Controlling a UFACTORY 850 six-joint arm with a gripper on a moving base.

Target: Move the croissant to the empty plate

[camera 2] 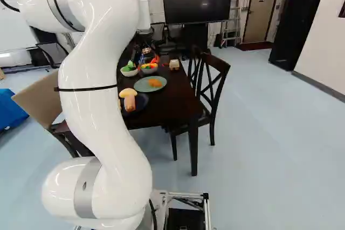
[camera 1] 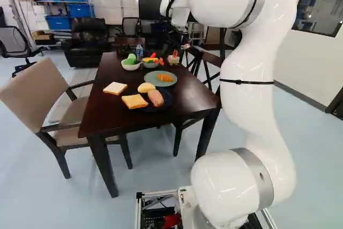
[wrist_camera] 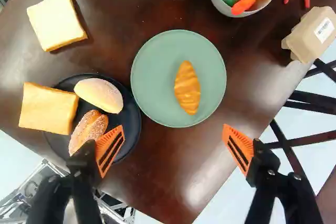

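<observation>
Wrist view: your jaws are spread wide, nothing held between them, an orange pad [wrist_camera: 109,149] on the inner side of each. Ahead of them, roughly in line with the open gap and apart from both tips, lies the golden croissant [wrist_camera: 187,87]. It rests on the green plate [wrist_camera: 152,100], a little off its middle toward the side where the carton [wrist_camera: 307,34] stands on the dark wooden counter [wrist_camera: 197,169]. That plate carries nothing else.

One of your jaws overlaps the edge of the black plate [wrist_camera: 134,139] in this view, beside a scored roll [wrist_camera: 86,131]; a pale bun [wrist_camera: 100,95] shares that plate, and a slice of bread [wrist_camera: 47,108] reaches over its rim. Beyond the green plate is a bowl [wrist_camera: 217,1] of toy vegetables. From the left base view, you see the croissant on the same green plate.
</observation>
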